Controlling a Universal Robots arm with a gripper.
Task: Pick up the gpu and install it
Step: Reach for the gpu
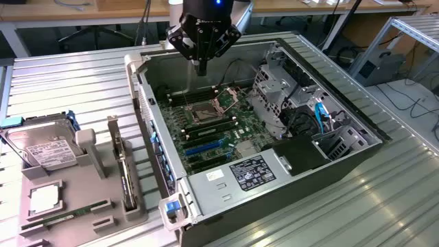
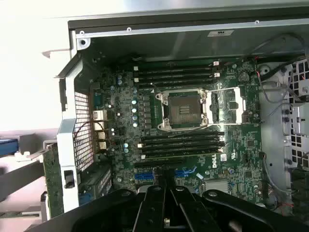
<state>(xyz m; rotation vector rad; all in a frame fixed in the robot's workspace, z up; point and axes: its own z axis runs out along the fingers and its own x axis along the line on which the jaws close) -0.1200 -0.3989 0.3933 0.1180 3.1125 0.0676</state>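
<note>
Tool: the tool (image 1: 201,69) hangs over the far end of the open case (image 1: 161,77) in the exterior view, its fingers pressed together with nothing between them.
Gpu: the gpu (image 1: 125,177) stands on edge in a slot of the grey holder (image 1: 79,193) on the worktop (image 1: 61,87). It is just beside the case on the exterior view's left, well apart from the tool and not yet picked up.
Handling: probably light and stiff, yet fragile. The long upper edge of the board looks like the safest place to pinch, clear of the cooler face and the contact edge. The metal end bracket may be slippery.
Exterior view: gives the holder, the hard drive (image 1: 48,149) and how the card stands.
Wrist view: looks straight down on the motherboard (image 2: 193,121) — CPU socket (image 2: 183,110) open, blue expansion slots (image 2: 186,172) free, close to the tool (image 2: 165,186).
</note>
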